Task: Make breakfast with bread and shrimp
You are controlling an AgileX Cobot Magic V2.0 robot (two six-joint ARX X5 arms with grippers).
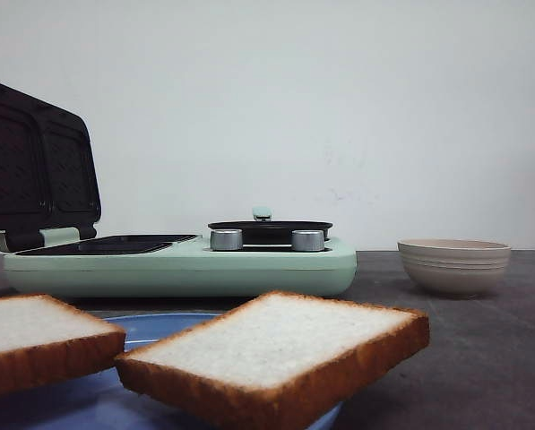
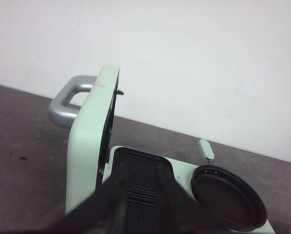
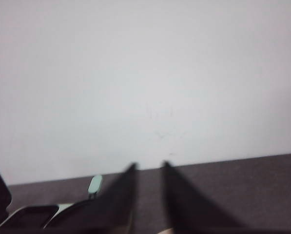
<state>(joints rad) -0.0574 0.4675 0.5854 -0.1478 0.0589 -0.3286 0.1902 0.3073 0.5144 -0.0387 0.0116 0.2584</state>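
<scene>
Front cam: I see two bread slices close to the lens on a blue plate (image 1: 151, 327), the left slice (image 1: 34, 336) cut by the frame edge and the right slice (image 1: 276, 349) overhanging the plate rim towards the right, pale faces up, brown crust facing me; the two sit just beside each other, and I can't tell if they touch. Behind them on the dark surface (image 1: 464, 349) is a mint-green sandwich maker (image 1: 186, 264) w/ its lid (image 1: 38, 166) standing open at the left, dark ribbed plates showing inside, two silver knobs (image 1: 227, 239) near the middle and a small round black pan (image 1: 270, 228) w/ a green handle on the right half. A beige ribbed bowl (image 1: 453, 266) stands to the right of the appliance, apart from it (its contents are hidden from this low angle, so no shrimp visible to me). Neither arm shows in the front view. Left wrist cam: the left gripper (image 2: 138, 204) hangs above the maker's open grill plate, beside the upright lid and its grey handle (image 2: 67, 100); the fingers are dark and blurred, overlapping, so I can't tell if it's released or clenched. Right wrist cam: the right gripper (image 3: 147, 195) is released, its two fingers apart w/ nothing between, pointed at the wall.
</scene>
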